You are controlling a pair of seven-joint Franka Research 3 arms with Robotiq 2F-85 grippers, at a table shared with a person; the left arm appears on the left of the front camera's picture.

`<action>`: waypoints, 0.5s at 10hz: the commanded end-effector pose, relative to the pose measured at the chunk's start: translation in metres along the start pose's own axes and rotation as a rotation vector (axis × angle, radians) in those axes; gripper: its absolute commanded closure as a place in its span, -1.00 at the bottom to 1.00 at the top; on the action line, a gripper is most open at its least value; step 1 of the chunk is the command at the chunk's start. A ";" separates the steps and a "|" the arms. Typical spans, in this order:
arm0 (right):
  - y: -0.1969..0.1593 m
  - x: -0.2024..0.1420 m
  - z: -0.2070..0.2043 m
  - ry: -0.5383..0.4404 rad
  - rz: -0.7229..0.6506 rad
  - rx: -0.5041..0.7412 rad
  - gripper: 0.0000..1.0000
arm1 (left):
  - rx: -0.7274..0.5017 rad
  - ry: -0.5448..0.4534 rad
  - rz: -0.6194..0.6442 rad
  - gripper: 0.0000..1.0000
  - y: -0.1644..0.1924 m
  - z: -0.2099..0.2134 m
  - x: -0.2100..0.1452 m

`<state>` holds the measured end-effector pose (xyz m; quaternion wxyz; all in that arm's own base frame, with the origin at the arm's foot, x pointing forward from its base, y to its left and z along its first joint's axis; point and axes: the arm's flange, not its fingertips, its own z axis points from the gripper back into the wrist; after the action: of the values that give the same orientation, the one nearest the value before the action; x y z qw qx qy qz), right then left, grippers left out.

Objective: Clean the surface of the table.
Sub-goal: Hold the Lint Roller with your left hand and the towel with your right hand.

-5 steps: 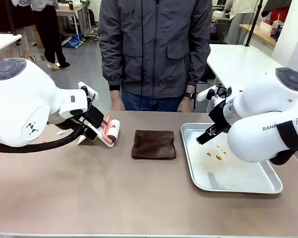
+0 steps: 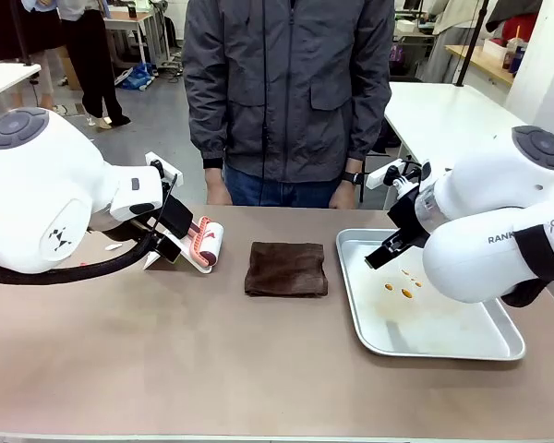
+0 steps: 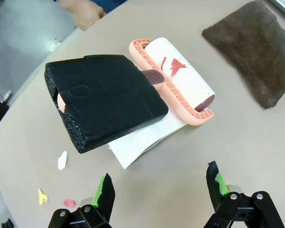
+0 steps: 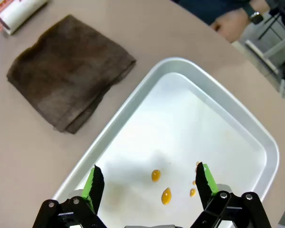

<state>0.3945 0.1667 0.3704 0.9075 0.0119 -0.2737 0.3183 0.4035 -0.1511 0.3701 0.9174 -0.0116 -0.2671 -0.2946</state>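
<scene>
My left gripper (image 3: 161, 190) hangs spread above the foam-wrapped lint roller (image 3: 180, 76), my right gripper (image 4: 149, 183) equally spread over the tray (image 4: 204, 118). The table (image 2: 212, 369) lies beneath both. A skewed grab could tip the roller or scatter the crumbs (image 3: 62, 160). The handle hides under its foam; what the crumbs are I can't tell.

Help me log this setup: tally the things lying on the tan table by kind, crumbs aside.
Lint roller: 1
Brown cloth: 1
Steel tray: 1
White sheet under the roller: 1
Total on the table: 4
</scene>
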 end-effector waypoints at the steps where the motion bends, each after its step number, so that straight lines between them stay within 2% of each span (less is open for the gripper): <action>1: 0.000 0.000 0.000 0.000 -0.001 0.000 -1.00 | 0.000 0.000 -0.001 -1.00 0.000 0.000 0.000; 5: 0.000 0.000 0.000 0.000 -0.001 0.000 -1.00 | 0.000 0.000 -0.001 -1.00 0.000 0.000 0.000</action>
<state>0.3945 0.1667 0.3704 0.9075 0.0119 -0.2737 0.3183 0.4035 -0.1511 0.3701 0.9175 -0.0116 -0.2671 -0.2946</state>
